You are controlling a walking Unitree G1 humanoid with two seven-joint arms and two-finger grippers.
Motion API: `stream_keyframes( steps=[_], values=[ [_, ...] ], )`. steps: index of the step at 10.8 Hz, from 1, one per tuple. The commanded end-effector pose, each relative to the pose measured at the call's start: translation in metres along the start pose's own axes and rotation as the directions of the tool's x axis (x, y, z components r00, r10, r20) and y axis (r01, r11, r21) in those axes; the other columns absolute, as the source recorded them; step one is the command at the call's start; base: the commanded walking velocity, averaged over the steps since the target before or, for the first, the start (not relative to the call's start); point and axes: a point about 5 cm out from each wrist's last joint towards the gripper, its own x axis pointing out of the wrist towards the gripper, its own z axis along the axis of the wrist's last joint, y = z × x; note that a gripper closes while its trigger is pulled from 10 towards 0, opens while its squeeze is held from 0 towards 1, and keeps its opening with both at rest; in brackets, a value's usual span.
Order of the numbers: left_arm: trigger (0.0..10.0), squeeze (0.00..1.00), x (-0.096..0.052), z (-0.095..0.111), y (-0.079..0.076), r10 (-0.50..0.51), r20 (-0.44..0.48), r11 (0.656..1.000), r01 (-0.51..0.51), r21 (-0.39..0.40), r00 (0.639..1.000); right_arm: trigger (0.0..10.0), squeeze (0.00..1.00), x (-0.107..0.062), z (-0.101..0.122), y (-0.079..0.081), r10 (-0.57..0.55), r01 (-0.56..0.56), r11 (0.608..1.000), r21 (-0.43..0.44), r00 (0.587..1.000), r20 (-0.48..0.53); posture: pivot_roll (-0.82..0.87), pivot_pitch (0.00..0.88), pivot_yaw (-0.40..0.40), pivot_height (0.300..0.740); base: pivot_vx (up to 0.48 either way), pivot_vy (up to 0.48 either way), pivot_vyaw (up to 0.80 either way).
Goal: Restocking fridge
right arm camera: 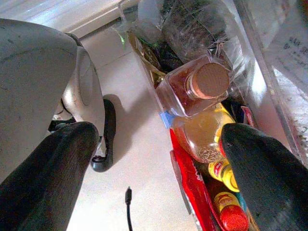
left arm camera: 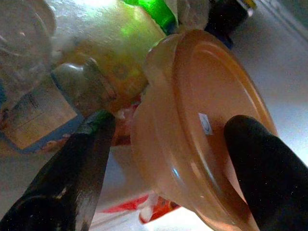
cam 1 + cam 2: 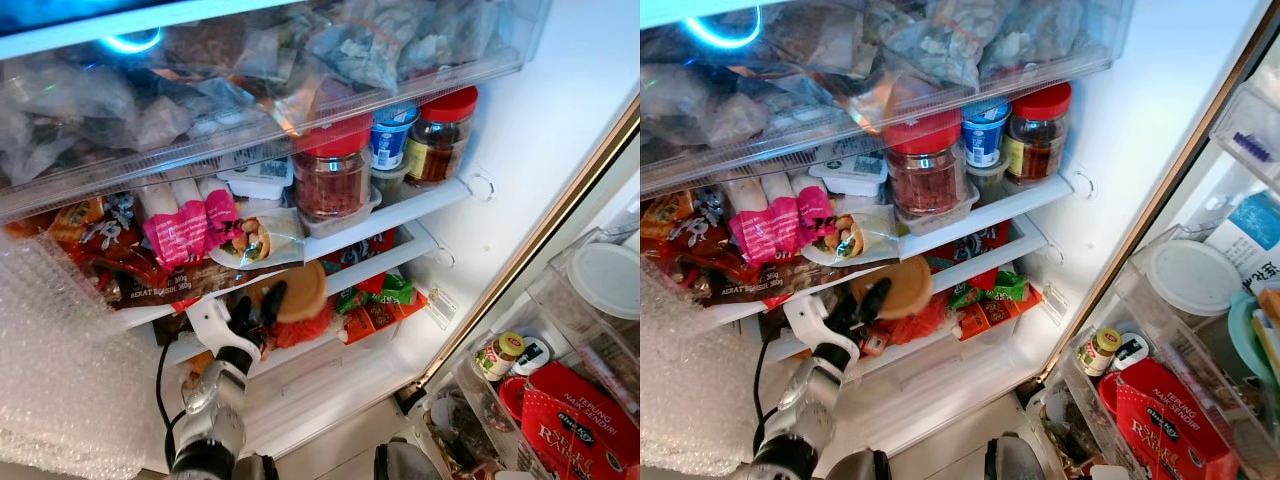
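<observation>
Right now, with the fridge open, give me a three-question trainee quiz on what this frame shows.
1. True or false: the left gripper is shut on the tan-lidded container.
2. Which lid colour tops the big jar on the upper shelf: A) green, B) red, C) white?
3. Fill in: the right gripper hangs open beside the door rack, where a bottle with a ____ stopper lies.

Key: 1 false; the black fingers are open around it at the lower shelf. 2 B. 3 cork.
</observation>
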Motion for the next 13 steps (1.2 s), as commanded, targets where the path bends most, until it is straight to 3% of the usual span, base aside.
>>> stream_keyframes(
  steps=[1, 5, 7, 8, 9, 13],
  values=[
    [10.0, 0.0, -0.006, -0.006, 0.0, -0.011, -0.031, 0.998, 0.012, 0.056, 0.999, 10.0, 0.0, -0.002, -0.004, -0.003, -0.015, 0.015, 1.0, 0.006, 1.0, -0.004, -0.18, 0.115, -0.009, 0.655, 0.0, 0.0, 0.0],
    [10.0, 0.0, -0.016, -0.009, -0.005, -0.071, -0.077, 0.973, 0.086, 0.216, 0.995, 10.0, 0.0, -0.002, -0.003, -0.003, -0.016, 0.016, 1.0, 0.006, 1.0, 0.002, -0.17, 0.12, -0.01, 0.655, 0.0, 0.0, 0.0],
    [10.0, 0.0, -0.011, -0.005, -0.002, -0.002, -0.04, 0.991, 0.007, 0.13, 0.999, 10.0, 0.0, -0.002, -0.004, -0.003, -0.016, 0.016, 1.0, 0.003, 1.0, 0.003, -0.18, 0.127, -0.01, 0.655, 0.0, 0.0, 0.0],
    [10.0, 0.0, -0.005, 0.002, 0.007, 0.072, -0.02, 0.997, -0.072, 0.033, 0.997, 10.0, 0.0, -0.003, -0.005, -0.004, -0.029, 0.029, 0.999, 0.016, 1.0, 0.007, -0.18, 0.133, -0.004, 0.655, 0.0, 0.0, 0.0],
    [0.0, 0.0, -0.002, 0.007, 0.014, 0.123, -0.017, 0.992, -0.124, -0.035, 0.992, 10.0, 0.0, -0.003, -0.005, -0.004, -0.036, 0.036, 0.999, 0.02, 0.999, 0.005, -0.19, 0.137, -0.001, 0.655, 0.0, 0.0, 0.0],
    [0.0, 0.0, -0.002, 0.013, 0.022, 0.203, 0.018, 0.969, -0.199, -0.144, 0.979, 10.0, 0.0, -0.004, -0.007, -0.004, -0.028, 0.028, 1.0, 0.014, 1.0, 0.003, -0.18, 0.147, -0.004, 0.655, 0.0, 0.0, 0.0]
  ],
)
